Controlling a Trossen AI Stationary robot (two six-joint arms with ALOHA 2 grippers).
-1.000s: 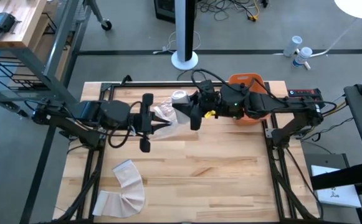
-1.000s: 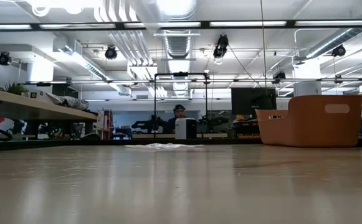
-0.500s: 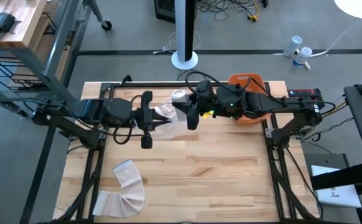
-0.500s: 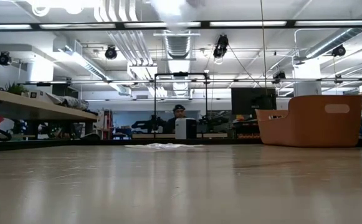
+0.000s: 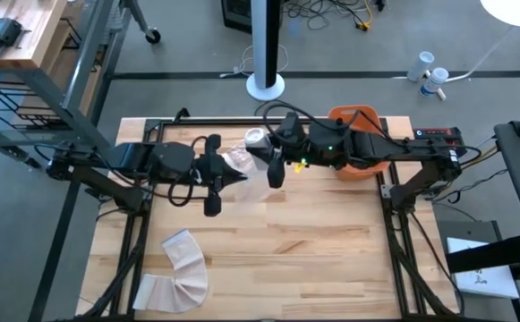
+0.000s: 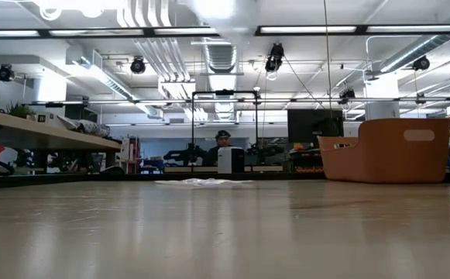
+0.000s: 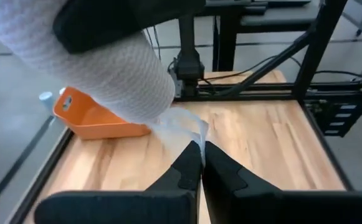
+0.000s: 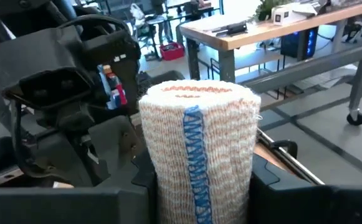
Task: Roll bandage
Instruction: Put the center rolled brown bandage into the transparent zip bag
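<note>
At the lower left of the high view we see a loose strip of bandage [image 5: 181,268] lying curled on the wooden tabletop [image 5: 313,259]. Left of centre, the left gripper [image 5: 238,178] hangs above the tabletop with its fingers [image 7: 190,167] pressed together on a thin, crumpled tail of white material [image 7: 182,126]. At upper centre we find the task's thing, the bandage roll [image 5: 257,139], raised off the tabletop in the right gripper [image 5: 265,154], whose fingers stand narrowly apart around it. In the right wrist view the roll [image 8: 198,148] fills the middle of the frame, upright, with a blue stripe down its woven side. Right of centre, an orange bin [image 5: 356,143] sits partly under the right arm near the tabletop's far edge.
</note>
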